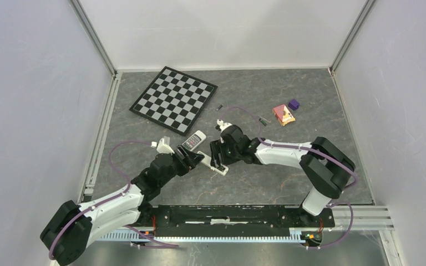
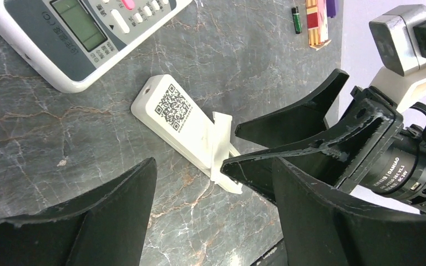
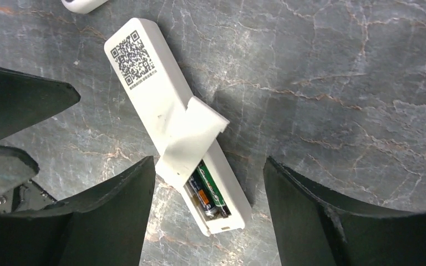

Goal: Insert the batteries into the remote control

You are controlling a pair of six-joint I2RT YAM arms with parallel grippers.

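A slim white remote control (image 3: pixel 155 100) lies face down on the table, QR label up. Its loose battery cover (image 3: pixel 191 138) rests askew across the body. Two batteries (image 3: pixel 208 191), one green and one dark with an orange band, sit side by side in the uncovered compartment. My right gripper (image 3: pixel 209 166) is open, with its fingers either side of the compartment end and not touching it. My left gripper (image 2: pixel 213 166) is also open and holds nothing, just short of the other end of the remote (image 2: pixel 177 119). Two loose batteries (image 1: pixel 264 119) (image 1: pixel 220 106) lie farther back.
A larger grey-and-white remote (image 1: pixel 193 141) with a screen lies just behind the slim one. A chessboard (image 1: pixel 173 100) is at the back left. An orange box (image 1: pixel 283 114) and a purple block (image 1: pixel 293 103) are at the back right. The two grippers are close together.
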